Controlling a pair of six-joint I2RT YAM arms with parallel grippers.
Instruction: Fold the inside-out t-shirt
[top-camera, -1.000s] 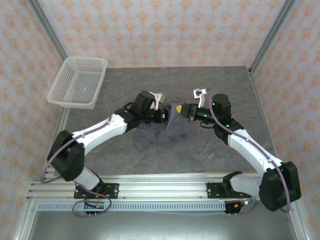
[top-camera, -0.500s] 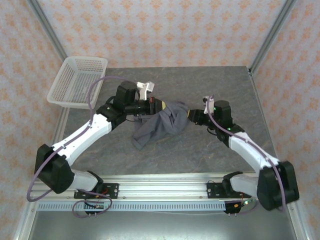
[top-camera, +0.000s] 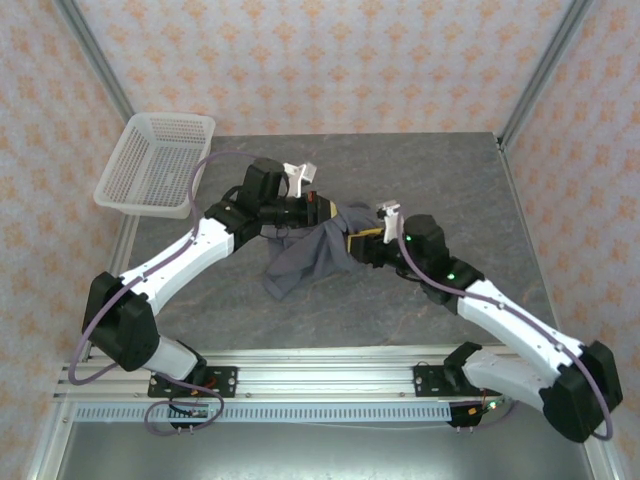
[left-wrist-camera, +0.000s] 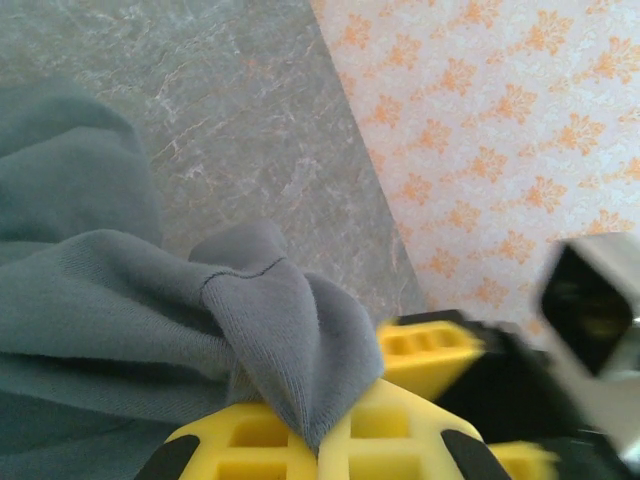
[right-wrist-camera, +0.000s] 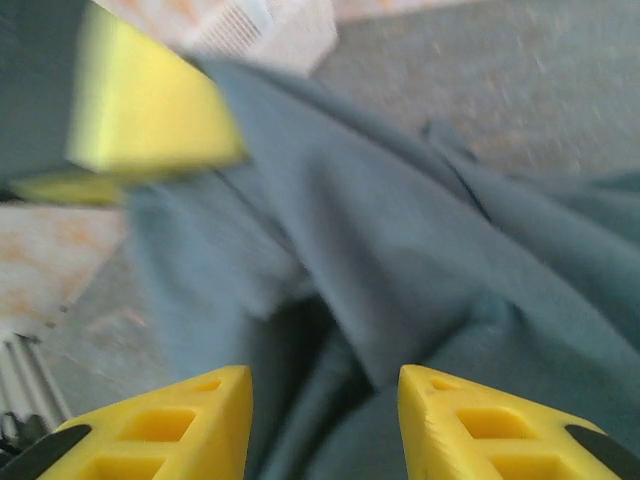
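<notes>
Mid-frame on the grey stone-patterned table (top-camera: 460, 170), the left gripper (left-wrist-camera: 315, 432) clamps a fold of the crumpled dark slate-grey cloth t-shirt (top-camera: 308, 258); the right gripper (right-wrist-camera: 322, 390) is open just beside it.

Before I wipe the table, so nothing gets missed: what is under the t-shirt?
Grey table shows around the bunched t-shirt; whatever lies beneath the cloth is covered.

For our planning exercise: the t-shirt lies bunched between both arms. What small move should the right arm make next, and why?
Probably close the right fingers on the t-shirt: they stand open with cloth just ahead, while the left fingers pinch a fold, so both could spread it.
</notes>
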